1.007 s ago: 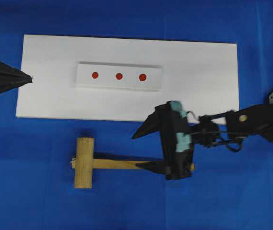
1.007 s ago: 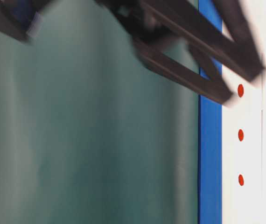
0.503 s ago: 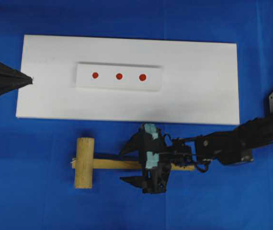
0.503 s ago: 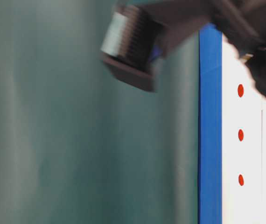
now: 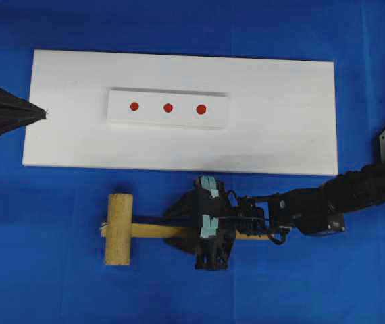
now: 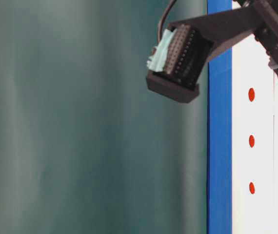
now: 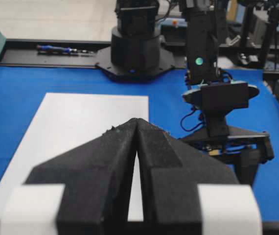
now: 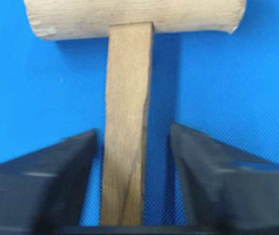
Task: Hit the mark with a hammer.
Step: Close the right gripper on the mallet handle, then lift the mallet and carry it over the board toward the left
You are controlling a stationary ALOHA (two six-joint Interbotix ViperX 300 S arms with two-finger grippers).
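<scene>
The right gripper (image 5: 209,228) is down over the hammer (image 5: 145,230), its fingers (image 8: 46,171) straddling the handle narrowly; one side appears to touch the wood, the other shows a sliver of blue between (so the grip is not yet firm). The hammer lies flat on the blue desk (image 5: 57,283) near its front edge, head toward the left, just in front of the white board (image 5: 280,115). The left gripper (image 7: 137,161) hangs at the board's left edge, fingers pressed together and empty. Judging from this, lifting and striking a red mark (image 5: 167,107) on the raised white strip (image 5: 216,111) both remain. No brand, label or writing is legible.
</scene>
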